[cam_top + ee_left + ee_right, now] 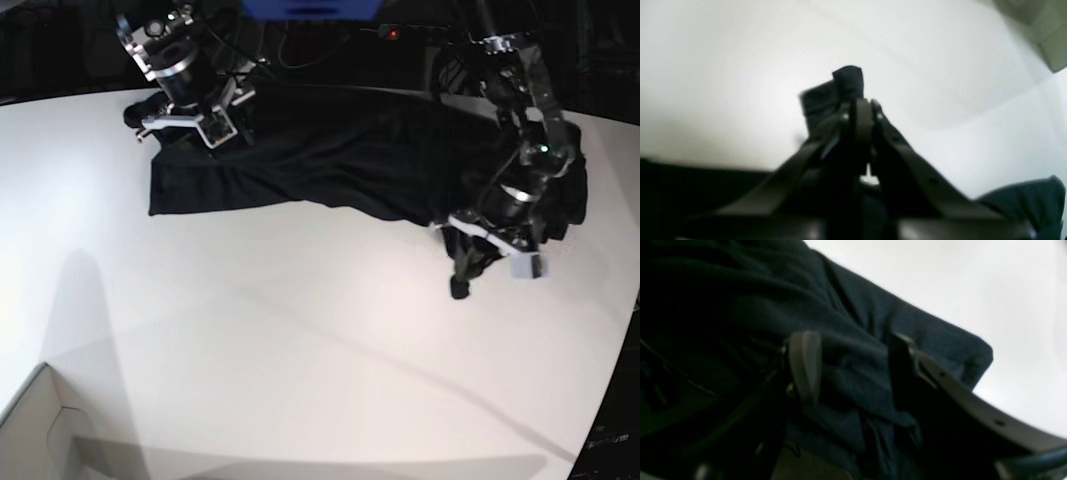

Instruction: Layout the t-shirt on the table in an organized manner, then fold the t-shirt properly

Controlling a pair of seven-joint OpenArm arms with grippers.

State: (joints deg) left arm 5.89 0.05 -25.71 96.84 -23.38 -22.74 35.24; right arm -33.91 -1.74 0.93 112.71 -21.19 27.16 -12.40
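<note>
White table [300, 340] carries our black shirt [330, 160] along its far edge.
Left wrist view alone shows our left gripper [860, 103] pinching cloth; right gripper [853, 370] spread over folds; near side open.

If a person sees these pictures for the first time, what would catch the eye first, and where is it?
The black t-shirt stands out most, spread in a wrinkled band across the far part of the white table. Next come the two arms at its ends: the left gripper is shut on a bit of black cloth, while the right gripper has its fingers apart above the fabric.
</note>
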